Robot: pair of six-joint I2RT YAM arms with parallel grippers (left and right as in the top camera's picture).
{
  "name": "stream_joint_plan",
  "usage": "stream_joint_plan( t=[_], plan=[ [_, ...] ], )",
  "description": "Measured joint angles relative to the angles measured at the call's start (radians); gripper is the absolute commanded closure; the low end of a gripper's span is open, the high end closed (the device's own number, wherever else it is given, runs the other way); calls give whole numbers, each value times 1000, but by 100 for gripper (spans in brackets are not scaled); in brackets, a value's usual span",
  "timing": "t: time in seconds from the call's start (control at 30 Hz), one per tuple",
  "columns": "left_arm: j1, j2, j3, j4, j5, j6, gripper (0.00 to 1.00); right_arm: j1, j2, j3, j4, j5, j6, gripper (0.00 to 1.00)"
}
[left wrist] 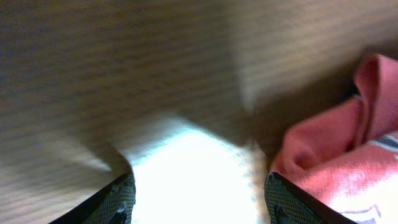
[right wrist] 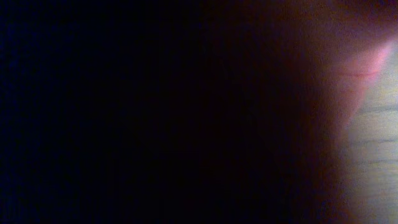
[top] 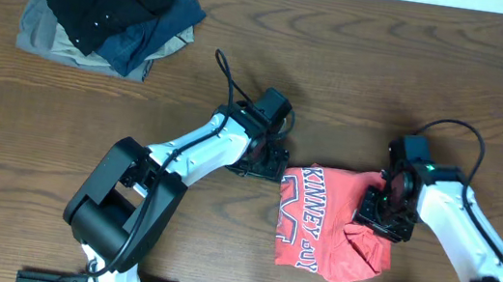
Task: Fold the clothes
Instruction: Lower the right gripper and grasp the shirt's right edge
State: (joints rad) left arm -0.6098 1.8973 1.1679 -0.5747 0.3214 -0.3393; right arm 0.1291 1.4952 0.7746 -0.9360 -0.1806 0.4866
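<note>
Reaching up and to the right from its base at the lower left of the overhead frame, the left arm (top: 203, 142) lies low over the bench (top: 42, 104), its wrist near the centre. The left jaws sit at the left edge of the coral-red T-shirt (top: 328, 224). In the left wrist view the two dark fingertips (left wrist: 118, 200) stand well apart at the bottom of the frame with only bare, glare-lit bench between them. The left jaws are part open and hold nothing. The right-hand tip is just beside the bunched edge of the cloth, which fills the right side of that frame.

The right arm (top: 456, 217) extends from the lower right corner, rising and then bending toward the centre, so that the right jaws rest on the right part of the T-shirt, where the cloth is rumpled. The right wrist view is almost wholly dark, with a pink patch at the upper right and a pale strip of bench at the right edge. Whether the right jaws are closed on the cloth I cannot tell.

The T-shirt lies as a roughly folded block at the lower centre-right of the overhead frame, with white-outlined lettering face up on its left half. A pile of dark and grey garments (top: 104, 5) sits at the upper left, well apart from both arms.
</note>
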Motion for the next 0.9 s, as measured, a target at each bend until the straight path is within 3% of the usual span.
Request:
stream_joint_plan(
  t=[0.13, 0.37, 0.7, 0.9],
  plan=[
    [-1, -5, 0, -1, 33, 26, 32, 0, 32, 0, 13, 0, 3, 71],
    [-2, -53, 0, -24, 46, 60, 33, 0, 34, 2, -5, 26, 4, 75],
    [-11, -206, 0, -97, 47, 76, 25, -32, 35, 107, -116, 89, -32, 98],
    [-73, -166, 0, -104, 96, 51, 23, -32, 35, 113, -127, 92, -35, 99]
  ],
)
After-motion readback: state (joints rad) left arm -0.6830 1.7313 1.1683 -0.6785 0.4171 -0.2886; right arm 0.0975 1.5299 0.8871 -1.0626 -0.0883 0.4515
